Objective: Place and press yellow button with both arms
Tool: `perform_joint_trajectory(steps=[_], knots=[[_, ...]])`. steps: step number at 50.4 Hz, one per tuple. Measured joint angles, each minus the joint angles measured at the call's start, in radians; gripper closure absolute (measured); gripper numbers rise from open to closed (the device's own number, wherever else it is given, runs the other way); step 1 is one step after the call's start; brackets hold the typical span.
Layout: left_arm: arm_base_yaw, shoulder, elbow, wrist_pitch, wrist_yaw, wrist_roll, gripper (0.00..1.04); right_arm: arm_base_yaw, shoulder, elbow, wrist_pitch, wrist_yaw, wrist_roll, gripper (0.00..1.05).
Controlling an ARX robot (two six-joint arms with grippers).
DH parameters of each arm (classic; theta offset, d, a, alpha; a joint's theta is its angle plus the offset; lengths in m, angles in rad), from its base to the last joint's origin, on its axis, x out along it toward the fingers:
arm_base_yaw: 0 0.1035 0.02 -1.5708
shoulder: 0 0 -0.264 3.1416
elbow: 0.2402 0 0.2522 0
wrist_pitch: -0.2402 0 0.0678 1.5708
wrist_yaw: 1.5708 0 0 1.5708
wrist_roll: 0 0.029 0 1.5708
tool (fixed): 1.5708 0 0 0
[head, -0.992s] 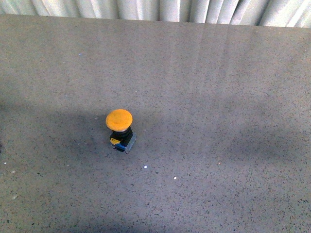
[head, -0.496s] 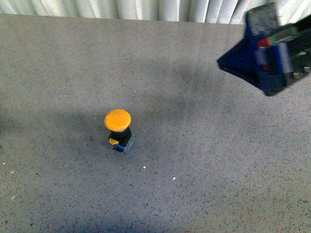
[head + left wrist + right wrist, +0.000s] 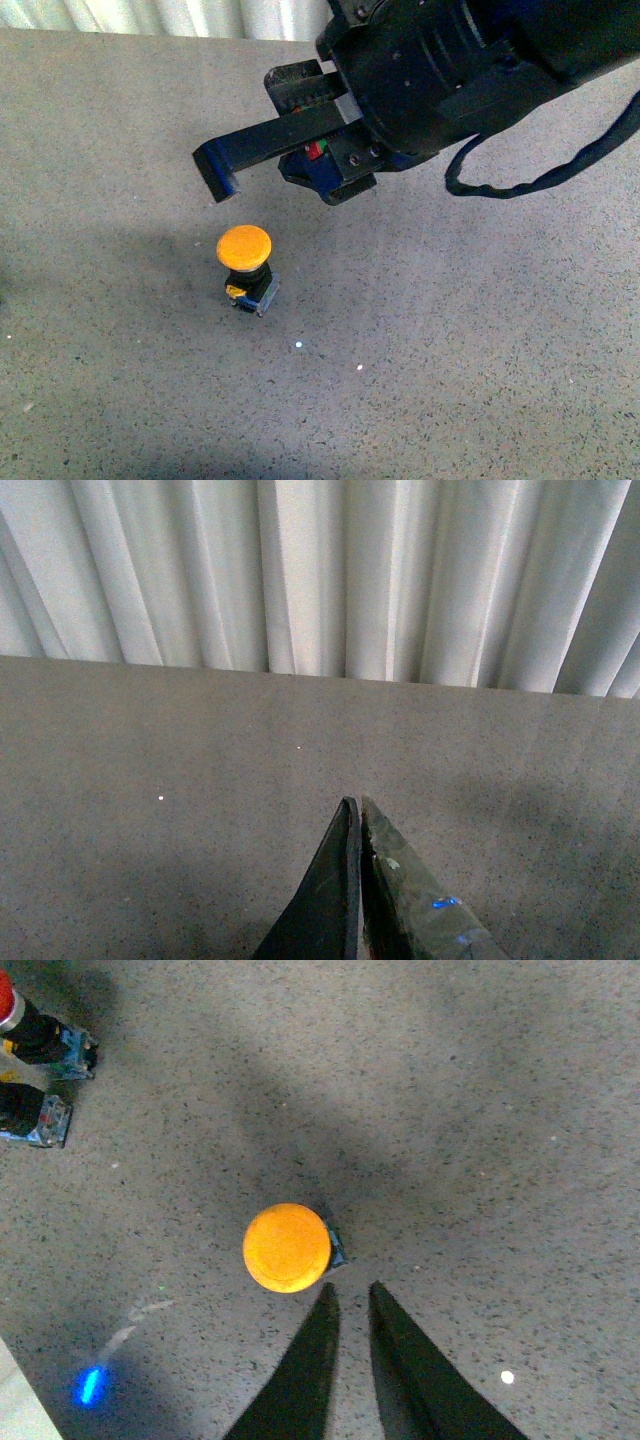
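Yellow button [image 3: 244, 247] stands upright on the grey speckled table [image 3: 450, 380], cap up, nothing touching it. My right gripper [image 3: 214, 172] hangs over the table close by. In the wrist view its tips sit just beside the cap, fingers parted by a narrow slit and gripping nothing. My left gripper [image 3: 352, 805] is pinched closed and empty, pointing toward the white curtain [image 3: 320, 570].
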Motion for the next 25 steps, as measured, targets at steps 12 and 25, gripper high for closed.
perform_joint_trajectory(steps=[12,25], knots=[[0.0,-0.151,0.0,-0.142,0.0,0.0,1.03,0.032,0.087,0.038,-0.003,-0.017,0.045,1.03],[0.0,-0.248,0.0,-0.235,0.0,0.0,1.03,0.045,0.143,0.066,-0.002,-0.029,0.057,1.03]])
